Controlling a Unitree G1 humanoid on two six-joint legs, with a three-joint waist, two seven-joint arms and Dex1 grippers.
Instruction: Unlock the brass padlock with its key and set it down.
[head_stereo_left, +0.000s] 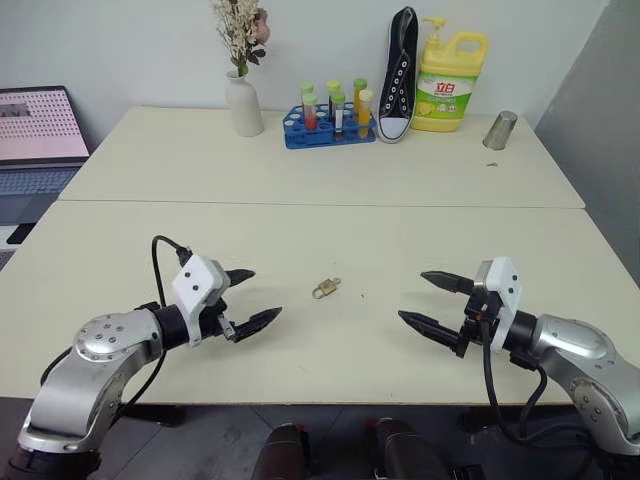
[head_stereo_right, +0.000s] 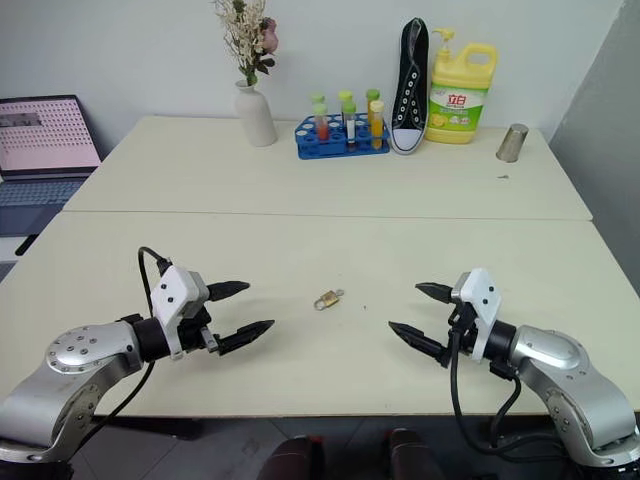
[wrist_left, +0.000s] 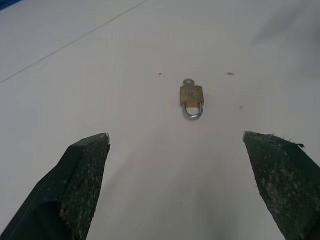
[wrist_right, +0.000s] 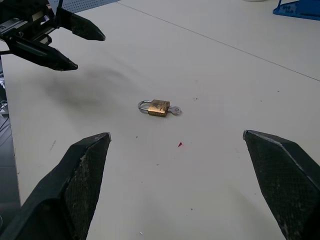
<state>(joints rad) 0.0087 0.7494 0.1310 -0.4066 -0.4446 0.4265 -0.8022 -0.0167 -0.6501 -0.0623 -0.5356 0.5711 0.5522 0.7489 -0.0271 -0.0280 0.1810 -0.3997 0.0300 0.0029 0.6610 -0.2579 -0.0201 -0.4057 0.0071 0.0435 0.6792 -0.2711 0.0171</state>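
Both grippers hang just above the near table with their black fingers spread wide and nothing between them. The left gripper (head_stereo_left: 247, 298) points in toward the middle from the left side, and the right gripper (head_stereo_left: 432, 302) points in from the right, so the two face each other with bare tabletop between. Neither touches anything. The brass padlock (head_stereo_left: 324, 290) lies flat on the cream table (head_stereo_left: 120, 250) about midway between the two grippers and a little farther back, well apart from both sets of fingertips. Its thin silver shackle looks closed, and the key (wrist_right: 175, 110) sticks out of the body at the end opposite the shackle, its small rounded head resting on the table. A few tiny red specks mark the surface near the lock. A second table butts against the far edge of the first, and along its back stand a white vase (head_stereo_left: 243, 104) of dried flowers, a blue rack (head_stereo_left: 325, 128) of coloured tubes, a black sneaker (head_stereo_left: 399, 75) propped upright, a yellow bottle (head_stereo_left: 449, 83) with a pump top, and a metal cup (head_stereo_left: 499, 130) off to the right. A laptop (head_stereo_left: 38, 135) sits at the far left, and a pale wall runs behind everything.
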